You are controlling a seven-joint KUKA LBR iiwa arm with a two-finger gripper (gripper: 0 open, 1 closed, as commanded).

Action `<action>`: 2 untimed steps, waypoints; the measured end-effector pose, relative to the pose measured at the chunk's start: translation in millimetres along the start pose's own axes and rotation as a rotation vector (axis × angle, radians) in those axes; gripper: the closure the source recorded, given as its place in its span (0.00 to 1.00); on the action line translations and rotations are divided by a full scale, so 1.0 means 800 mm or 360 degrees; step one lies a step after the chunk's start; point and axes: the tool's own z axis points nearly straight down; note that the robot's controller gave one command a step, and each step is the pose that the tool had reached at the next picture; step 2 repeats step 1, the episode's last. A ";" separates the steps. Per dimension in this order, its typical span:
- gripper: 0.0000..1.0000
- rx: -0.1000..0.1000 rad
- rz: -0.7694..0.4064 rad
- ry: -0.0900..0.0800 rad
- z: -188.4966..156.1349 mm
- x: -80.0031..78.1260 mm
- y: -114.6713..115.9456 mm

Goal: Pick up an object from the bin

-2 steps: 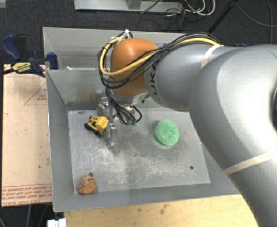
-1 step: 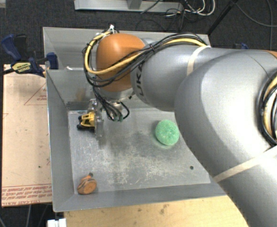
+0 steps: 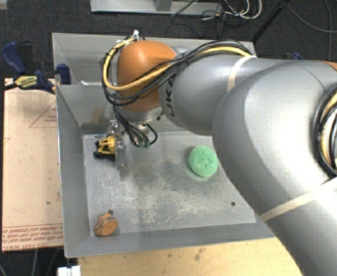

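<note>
**GRIPPER STATUS: LOW IN THE BIN, BESIDE A YELLOW-AND-BLACK TOY**

A small yellow-and-black toy (image 3: 105, 146) lies immediately to the left of the gripper (image 3: 121, 152). Contact between the two cannot be confirmed. A small orange-brown rounded object (image 3: 106, 225) lies well apart from the gripper, nearer the front wall of the bin (image 3: 157, 209) and slightly to the gripper's left. The gripper hangs low over the bin floor under the orange wrist cover (image 3: 142, 73). Whether it is open or closed cannot be determined. A green ball (image 3: 203, 161) rests well to the gripper's right.
</note>
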 end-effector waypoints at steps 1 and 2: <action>1.00 0.0001 -0.0157 -0.0001 0.000 0.000 -0.002; 1.00 0.0001 -0.0157 -0.0001 0.000 0.000 -0.002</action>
